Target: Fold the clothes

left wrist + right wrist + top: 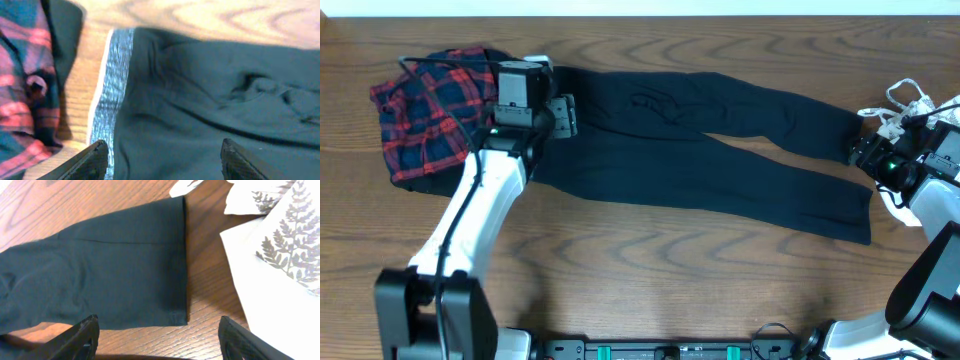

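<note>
The only furniture in sight is a wooden table point(650, 270), mid-brown, with broad swirling grain running mostly along its length. A thin pale strip point(640, 5) runs along the top of the overhead view, possibly a wall beyond the far edge. The light is even and soft. In the left wrist view the bare wood glares pale yellow.

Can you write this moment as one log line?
leggings: spread flat, unfolded | left gripper: open over waistband | right gripper: open over cuff
</note>
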`<state>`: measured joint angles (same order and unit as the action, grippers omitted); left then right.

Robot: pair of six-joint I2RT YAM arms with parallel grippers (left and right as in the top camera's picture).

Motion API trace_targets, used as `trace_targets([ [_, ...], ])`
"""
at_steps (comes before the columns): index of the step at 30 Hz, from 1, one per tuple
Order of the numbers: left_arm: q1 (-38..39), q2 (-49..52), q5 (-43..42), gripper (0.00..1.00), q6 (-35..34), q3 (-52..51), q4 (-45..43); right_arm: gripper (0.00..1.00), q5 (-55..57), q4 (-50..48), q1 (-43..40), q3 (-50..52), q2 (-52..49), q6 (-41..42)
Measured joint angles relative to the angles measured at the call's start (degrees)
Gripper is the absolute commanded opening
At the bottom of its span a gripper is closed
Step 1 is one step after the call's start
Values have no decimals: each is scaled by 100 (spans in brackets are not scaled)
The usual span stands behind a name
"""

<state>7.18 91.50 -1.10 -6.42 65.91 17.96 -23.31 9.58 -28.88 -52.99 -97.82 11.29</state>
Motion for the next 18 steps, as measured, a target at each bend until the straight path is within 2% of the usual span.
trace_targets([
  [4, 0, 260, 0, 72, 0, -4, 289, 61, -35, 33, 0, 0, -68, -26],
  [5, 0, 286, 0, 73, 0, -4, 385, 54, -85, 44, 2, 0, -94, -22],
  [6, 0, 291, 0, 72, 0, -7, 533, 39, -136, 48, 15, 0, -140, -37],
  [8, 0, 291, -2, 72, 0, -11, 791, 17, -197, 31, 66, 0, -249, -61],
  [9, 0, 291, 2, 72, -2, -13, 894, 13, -214, -2, 105, 0, -310, -79],
  [18, 0, 291, 0, 72, -107, -22, 1432, 13, -42, -802, 586, 0, -885, -63],
])
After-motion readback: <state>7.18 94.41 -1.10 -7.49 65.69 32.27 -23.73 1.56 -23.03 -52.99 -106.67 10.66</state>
